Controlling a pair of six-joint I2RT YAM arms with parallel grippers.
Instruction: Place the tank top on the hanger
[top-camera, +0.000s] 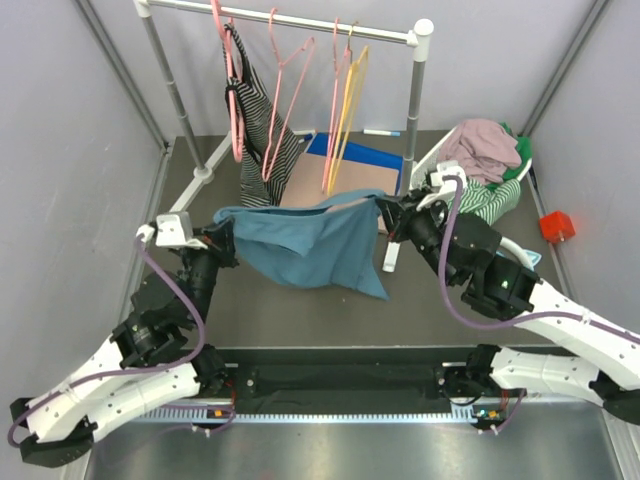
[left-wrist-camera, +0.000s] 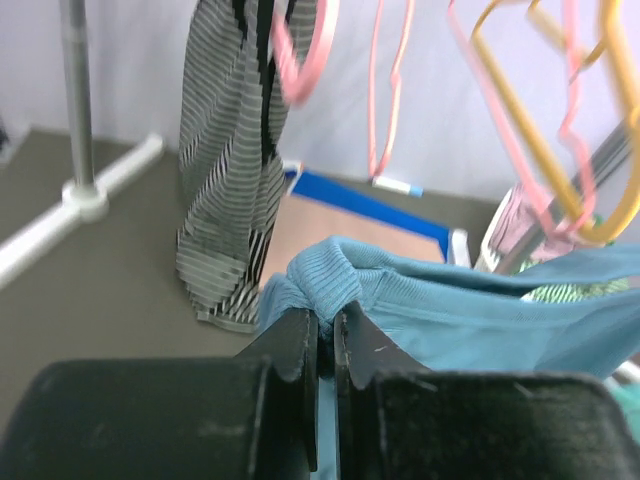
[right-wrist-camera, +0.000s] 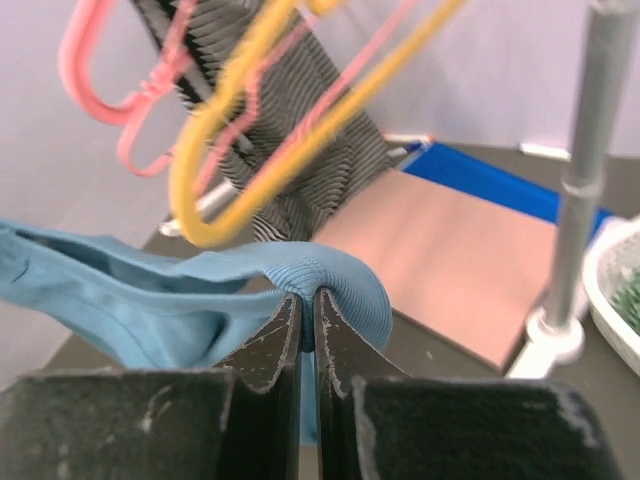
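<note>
top external: i see tank top (top-camera: 305, 245) held up, spread between both arms, on near side of rack, below and nearer than yellow hanger (top-camera: 348, 105). left gripper (top-camera: 224, 240) pinched on left shoulder fold, right gripper (top-camera: 390, 215) clamped on right one. wrist views show only thin bites of ribbed edge. risks, my guess: bite slips if i pull wider; hanger swings loose on rail (top-camera: 300, 22), twists away or tangles with pink hangers (top-camera: 285, 90); sagging hem drags.
</note>
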